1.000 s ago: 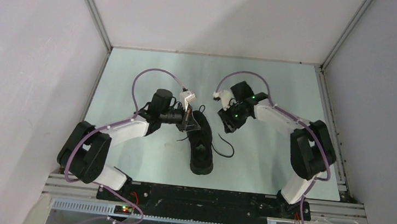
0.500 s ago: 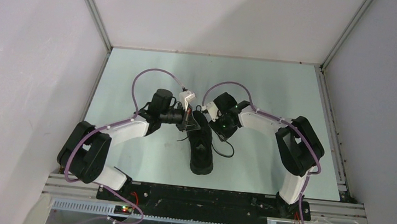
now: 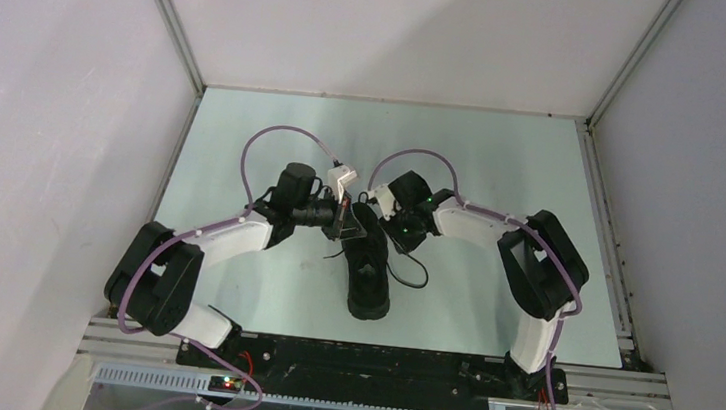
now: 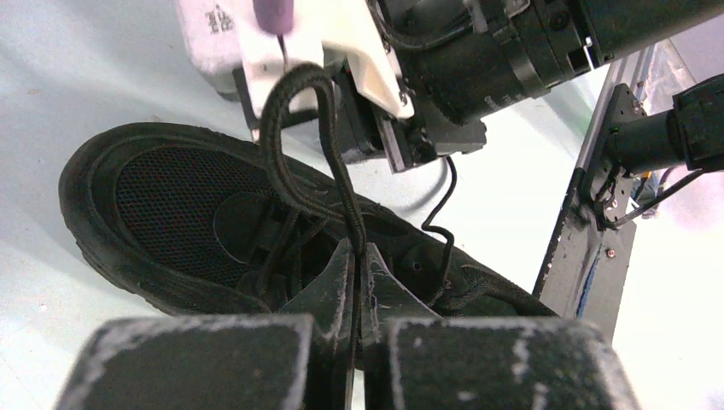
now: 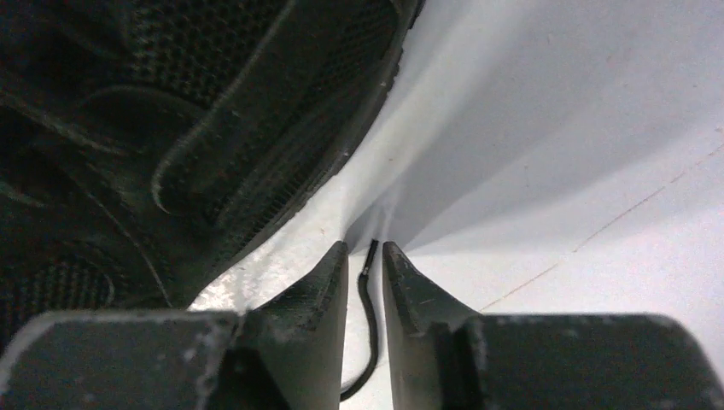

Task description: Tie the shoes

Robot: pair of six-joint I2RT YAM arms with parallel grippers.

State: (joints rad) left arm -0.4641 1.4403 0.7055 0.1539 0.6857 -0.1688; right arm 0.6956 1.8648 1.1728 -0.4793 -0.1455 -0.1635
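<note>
From above, the shoe [image 3: 370, 271] lies mid-table [image 3: 245, 133]. The right gripper [image 3: 394, 238] has swung in beside it, opposite the left gripper [image 3: 345, 223]. Left wrist: the jaws are pinched on a lace loop [image 4: 294, 128] lifted over the shoe. Right wrist: the jaws have narrowed but are slightly apart, with a loose lace end [image 5: 370, 295] between them. I'd say that grab is nearly made.

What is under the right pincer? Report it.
Between the right pincer's parted fingers a black lace end lies on the table, beside the shoe. The pincer's body hides its further run.
</note>
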